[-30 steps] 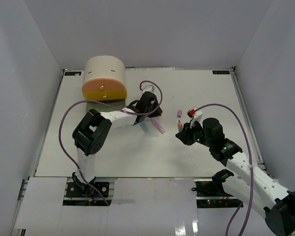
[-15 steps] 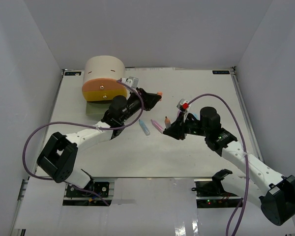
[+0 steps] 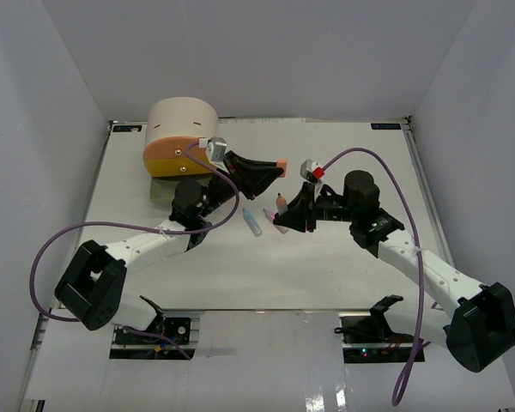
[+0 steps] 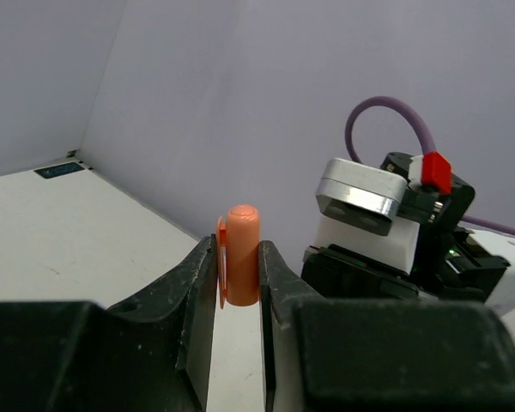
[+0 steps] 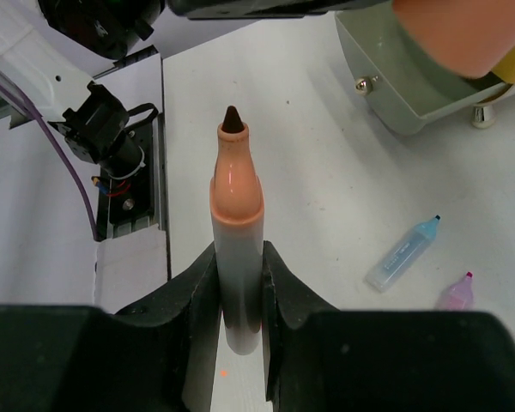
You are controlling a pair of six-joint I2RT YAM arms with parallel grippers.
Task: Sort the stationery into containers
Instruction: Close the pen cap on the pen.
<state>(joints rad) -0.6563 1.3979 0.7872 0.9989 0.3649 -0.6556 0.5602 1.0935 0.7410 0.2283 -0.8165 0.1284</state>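
White bench (image 3: 343, 257) boxed in by plain pale walls (image 3: 326, 51) on three sides. The beige half-round cabinet (image 3: 182, 124) sits at the upper left of the overhead frame. Its orange drawer (image 3: 173, 160) faces the arms, with a yellow one showing just below it.

Both arms reach in toward centre frame and are raised off the surface.
- Left end effector (image 3: 270, 168): fingers pressed in on a short orange cap (image 4: 240, 253). The cap stands upright between them, rounded end poking above the tips.
- Right end effector (image 5: 238, 257): pinching an uncapped marker (image 5: 234, 206) by its pale barrel. The marker has an orange collar, and its dark tip points up and away from the wrist.

In the overhead view, cap and marker tip hang near each other but apart.

On the bench just below them:
- A blue pen (image 3: 252, 222) lies flat.
- A pink pen (image 5: 457, 293) lies just beside it, partly hidden under the right arm from above.
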